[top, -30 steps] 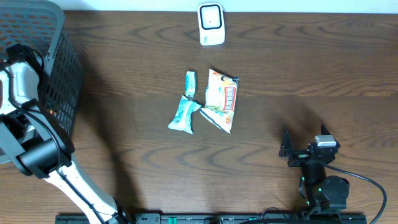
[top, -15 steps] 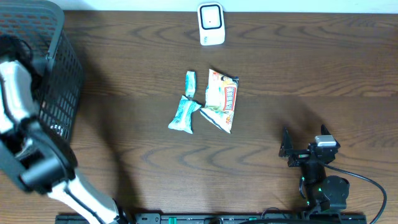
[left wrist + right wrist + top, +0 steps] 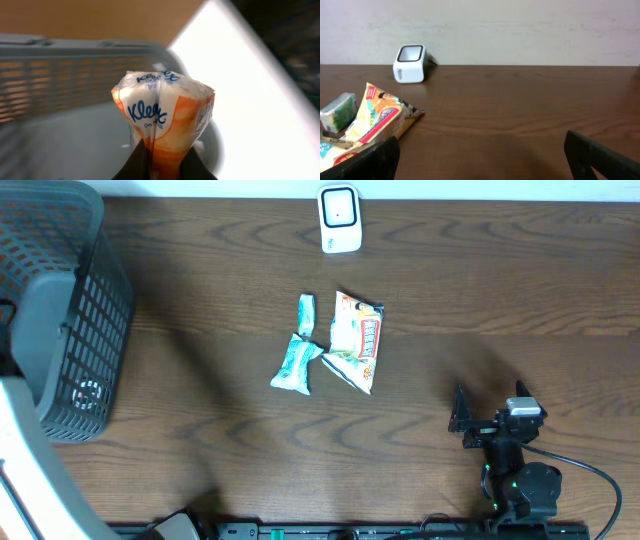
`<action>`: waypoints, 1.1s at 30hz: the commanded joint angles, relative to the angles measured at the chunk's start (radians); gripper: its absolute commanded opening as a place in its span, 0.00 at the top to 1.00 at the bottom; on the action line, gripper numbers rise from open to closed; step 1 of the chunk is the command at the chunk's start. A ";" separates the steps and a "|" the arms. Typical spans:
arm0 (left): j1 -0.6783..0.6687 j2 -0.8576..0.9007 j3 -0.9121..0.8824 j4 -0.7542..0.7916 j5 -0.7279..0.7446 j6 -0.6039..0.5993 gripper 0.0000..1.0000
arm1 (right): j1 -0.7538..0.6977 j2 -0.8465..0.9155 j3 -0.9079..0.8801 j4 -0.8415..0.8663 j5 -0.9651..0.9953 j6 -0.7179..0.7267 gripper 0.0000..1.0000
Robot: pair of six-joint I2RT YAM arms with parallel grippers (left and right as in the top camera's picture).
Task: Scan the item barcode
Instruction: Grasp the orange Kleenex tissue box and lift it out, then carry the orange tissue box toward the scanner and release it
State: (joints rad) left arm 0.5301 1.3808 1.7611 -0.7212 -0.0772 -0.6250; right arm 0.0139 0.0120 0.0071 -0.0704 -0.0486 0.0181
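Kleenex pack (image 3: 162, 117) pinched by the left gripper (image 3: 164, 161), over the basket (image 3: 60, 65).
The pack's long axis runs straight out from the jaws, which press on its lower end; the wider end points away and the printed face looks at the wrist camera. The grey basket sits at the bench's far-left corner; what is inside I cannot tell. The right gripper (image 3: 480, 167), jaws spread wide, is near the front edge.

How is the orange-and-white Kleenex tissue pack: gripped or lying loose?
Gripped: the left gripper pinches the Kleenex tissue pack by its lower end; grey mesh basket behind.
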 commanded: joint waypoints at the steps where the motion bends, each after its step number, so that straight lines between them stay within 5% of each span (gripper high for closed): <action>1: -0.008 -0.044 0.008 0.039 0.214 -0.012 0.93 | -0.008 -0.006 -0.001 -0.004 0.005 0.011 0.01; 7: -0.120 -0.042 0.008 0.101 0.417 0.002 0.93 | -0.008 -0.006 -0.001 -0.004 0.005 0.011 0.01; 16: -0.429 0.031 -0.001 0.043 0.417 0.275 0.92 | -0.008 -0.006 -0.001 -0.004 0.005 0.011 0.01; 29: -0.716 0.372 -0.010 -0.184 0.397 0.367 0.92 | -0.008 -0.006 -0.001 -0.004 0.005 0.011 0.01; 33: -0.748 0.479 -0.010 -0.204 0.288 0.370 0.92 | -0.008 -0.006 -0.001 -0.004 0.005 0.011 0.01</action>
State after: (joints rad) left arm -0.2028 1.8141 1.7573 -0.9134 0.2962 -0.2901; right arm 0.0139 0.0120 0.0071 -0.0700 -0.0486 0.0181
